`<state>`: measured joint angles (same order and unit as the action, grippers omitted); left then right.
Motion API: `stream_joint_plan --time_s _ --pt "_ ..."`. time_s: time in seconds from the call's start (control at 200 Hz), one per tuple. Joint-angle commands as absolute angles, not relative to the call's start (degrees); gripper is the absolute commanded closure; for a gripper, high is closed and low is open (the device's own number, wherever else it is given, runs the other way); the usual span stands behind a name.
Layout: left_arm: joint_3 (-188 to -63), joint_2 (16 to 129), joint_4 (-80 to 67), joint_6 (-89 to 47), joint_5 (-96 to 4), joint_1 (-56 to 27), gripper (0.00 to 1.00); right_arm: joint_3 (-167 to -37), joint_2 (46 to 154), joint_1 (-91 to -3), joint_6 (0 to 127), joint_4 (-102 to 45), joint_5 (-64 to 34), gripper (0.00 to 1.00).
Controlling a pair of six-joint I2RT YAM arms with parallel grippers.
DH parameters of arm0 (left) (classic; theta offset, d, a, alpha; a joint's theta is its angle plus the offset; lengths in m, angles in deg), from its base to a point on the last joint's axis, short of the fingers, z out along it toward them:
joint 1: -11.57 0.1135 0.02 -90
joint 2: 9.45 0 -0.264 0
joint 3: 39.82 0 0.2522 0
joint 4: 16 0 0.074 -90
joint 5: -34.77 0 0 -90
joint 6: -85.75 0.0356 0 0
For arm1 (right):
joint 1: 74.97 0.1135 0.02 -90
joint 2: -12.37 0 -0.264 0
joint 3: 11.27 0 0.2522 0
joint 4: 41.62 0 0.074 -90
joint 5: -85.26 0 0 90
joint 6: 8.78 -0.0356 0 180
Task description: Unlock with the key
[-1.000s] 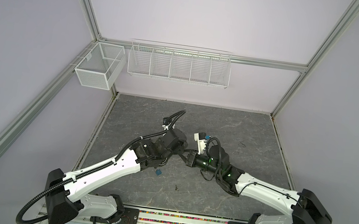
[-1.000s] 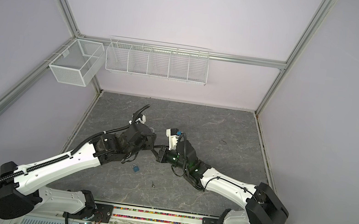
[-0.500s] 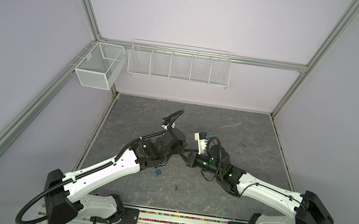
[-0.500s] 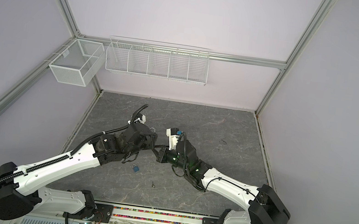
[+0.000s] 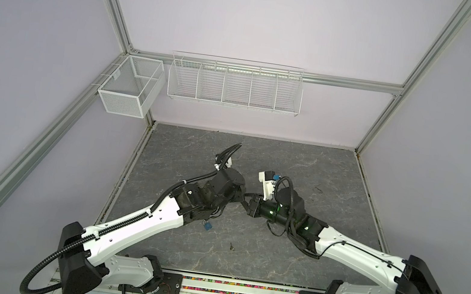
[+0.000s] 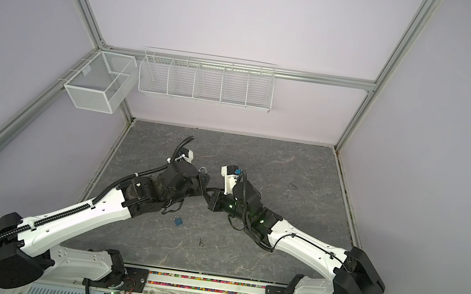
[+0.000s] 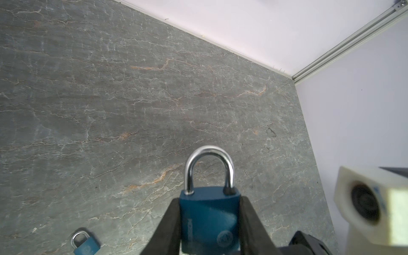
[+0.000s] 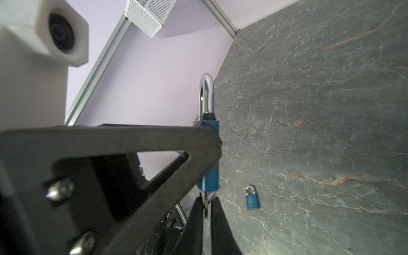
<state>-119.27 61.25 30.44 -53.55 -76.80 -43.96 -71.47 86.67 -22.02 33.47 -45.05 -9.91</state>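
left wrist: left gripper [image 7: 208, 200] clamped on boxy matte-blue padlock [image 7: 209, 217], polished steel shackle [image 7: 209, 150], over mid table [image 7: 132, 99]. right gripper [image 8: 206, 202] jaws barely apart around thin key [image 8: 207, 196] at its base; grip can't tell.

A grey marbled tabletop [image 5: 303, 170] filled the floor of the booth. A long white wire rack [image 5: 234, 86] with five compartments hung on the back wall, and a white mesh basket [image 5: 128, 90] hung beside it on the side rail. A small blue padlock [image 6: 178, 221] lay flat on the tabletop.

Glossy metal shackle [image 7: 209, 150], matt blue padlock [image 7: 209, 218], stone-look tabletop [image 7: 132, 99]
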Motion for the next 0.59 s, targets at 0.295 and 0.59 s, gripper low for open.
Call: stream_joint_plan --time_s 0.295,0.59 --pt "-122.4 59.5 30.9 -52.9 -81.5 -44.0 1.00 -69.3 81.3 -22.2 33.6 -48.7 -10.0 0.68" --pt "-121.7 58.0 29.7 -54.1 -83.1 -43.7 1.00 -70.2 83.1 -21.7 25.5 -52.4 -8.6 0.68"
